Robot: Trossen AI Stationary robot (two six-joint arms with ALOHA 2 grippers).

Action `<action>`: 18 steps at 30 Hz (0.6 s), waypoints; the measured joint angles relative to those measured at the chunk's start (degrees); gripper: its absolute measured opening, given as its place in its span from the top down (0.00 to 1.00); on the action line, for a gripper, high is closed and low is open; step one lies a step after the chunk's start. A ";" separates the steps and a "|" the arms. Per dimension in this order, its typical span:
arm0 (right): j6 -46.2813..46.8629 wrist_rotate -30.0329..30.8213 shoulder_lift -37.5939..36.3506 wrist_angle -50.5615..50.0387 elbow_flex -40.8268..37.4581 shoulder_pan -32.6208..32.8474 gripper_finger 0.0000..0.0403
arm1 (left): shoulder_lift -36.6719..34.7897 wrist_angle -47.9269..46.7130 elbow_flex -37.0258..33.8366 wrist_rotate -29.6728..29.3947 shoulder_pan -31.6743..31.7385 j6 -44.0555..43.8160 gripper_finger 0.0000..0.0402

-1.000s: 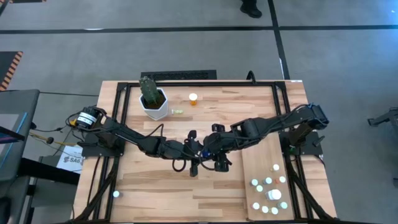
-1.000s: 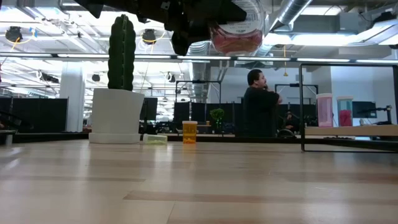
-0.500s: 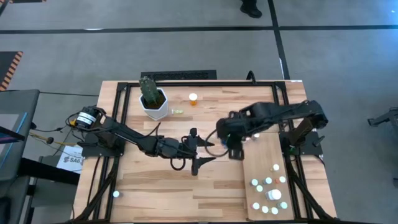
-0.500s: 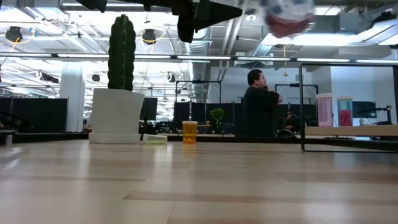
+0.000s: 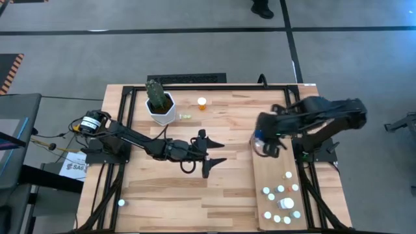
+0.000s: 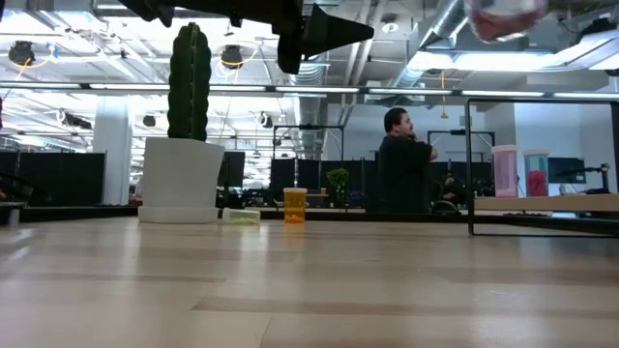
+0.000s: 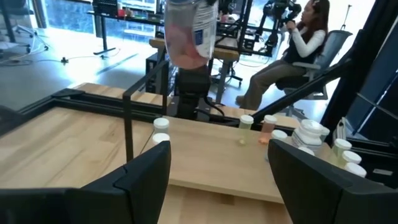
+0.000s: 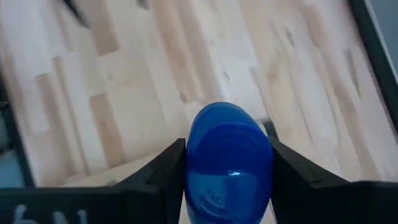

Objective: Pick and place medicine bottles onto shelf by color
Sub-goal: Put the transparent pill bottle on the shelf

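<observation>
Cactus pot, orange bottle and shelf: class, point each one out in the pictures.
cactus pot (image 5: 161, 112), high view, white rim.
orange bottle (image 5: 202, 103), high view, white cap.
shelf (image 5: 273, 170), high view, bare plywood.

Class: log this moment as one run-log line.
left gripper: open, mid-table | right gripper: shut on blue-capped bottle, above shelf

light: bright overhead strips (glare, low view) | blur: right wrist view
</observation>
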 joint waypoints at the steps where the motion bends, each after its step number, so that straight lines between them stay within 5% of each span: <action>1: 2.63 1.30 -2.10 -0.01 -2.41 0.68 0.54 | 0.00 0.00 0.00 -0.01 0.00 -0.03 0.37; 10: 28.24 8.26 -18.41 3.19 -27.77 7.20 0.52 | 0.00 -0.02 0.00 -0.39 0.00 -0.74 0.37; 18: 43.60 10.84 -22.24 3.72 -41.85 12.21 0.50 | 0.02 -0.29 -0.04 -0.41 0.59 -1.01 0.37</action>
